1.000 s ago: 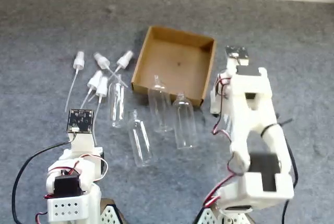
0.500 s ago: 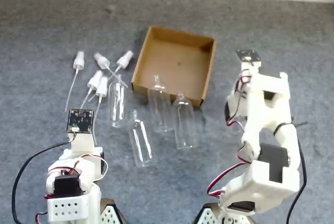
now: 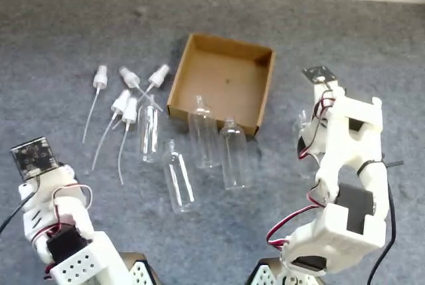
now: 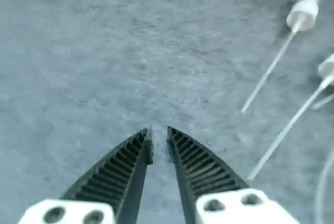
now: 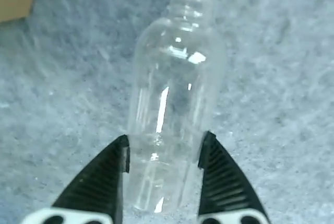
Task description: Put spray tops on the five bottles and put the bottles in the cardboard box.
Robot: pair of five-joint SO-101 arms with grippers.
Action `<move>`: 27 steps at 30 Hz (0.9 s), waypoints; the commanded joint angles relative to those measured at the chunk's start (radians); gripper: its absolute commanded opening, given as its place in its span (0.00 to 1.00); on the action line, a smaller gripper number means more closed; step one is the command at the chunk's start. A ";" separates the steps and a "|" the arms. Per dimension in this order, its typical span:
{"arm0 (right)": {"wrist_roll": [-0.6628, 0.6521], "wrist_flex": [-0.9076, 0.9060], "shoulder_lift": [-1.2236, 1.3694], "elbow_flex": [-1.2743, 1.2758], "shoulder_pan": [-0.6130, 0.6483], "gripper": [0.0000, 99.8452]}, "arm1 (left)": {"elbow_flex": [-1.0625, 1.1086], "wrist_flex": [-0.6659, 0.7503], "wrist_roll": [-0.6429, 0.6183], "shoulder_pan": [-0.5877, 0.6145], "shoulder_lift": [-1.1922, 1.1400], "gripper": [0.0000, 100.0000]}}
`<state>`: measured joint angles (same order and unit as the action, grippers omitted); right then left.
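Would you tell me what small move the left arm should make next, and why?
Probably open the left gripper and ease it toward a spray top: its fingers are almost shut on nothing over bare carpet, while the spray tops lie loose off to one side, none yet on a bottle.

Item 1: clear plastic bottle (image 5: 175, 93), uncapped, threaded neck bare. Clasped near its base between the jaws of the right pincer (image 5: 163, 143), neck pointing away from the pincer.

Item 2: four further clear bottles (image 3: 178, 175), uncapped, lying on their sides well apart from the right pincer. Two have their necks at the cardboard box's near wall.

Item 3: cardboard box (image 3: 226, 79), brown, shallow, open-topped, just beside the right pincer.

Item 4: five white spray tops (image 3: 130, 109) with long thin tubes, lying loose in a cluster ahead of the left pincer (image 4: 159, 130), apart from its tips.
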<state>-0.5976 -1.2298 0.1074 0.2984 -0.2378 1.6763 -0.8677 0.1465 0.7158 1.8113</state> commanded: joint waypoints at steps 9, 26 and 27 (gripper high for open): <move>0.008 0.022 0.005 0.041 0.005 0.00 | -0.344 -0.206 0.164 -0.163 -0.101 0.01; -0.098 0.016 0.002 0.108 -0.058 0.10 | -1.584 -0.601 0.166 -0.265 -1.586 0.01; -0.098 0.016 0.004 0.108 -0.058 0.10 | -1.612 -0.608 0.166 -0.265 -1.630 0.01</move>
<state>-0.6836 -1.2190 0.0997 0.3828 -0.2716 0.2186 -1.4615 0.3030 0.4749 0.3261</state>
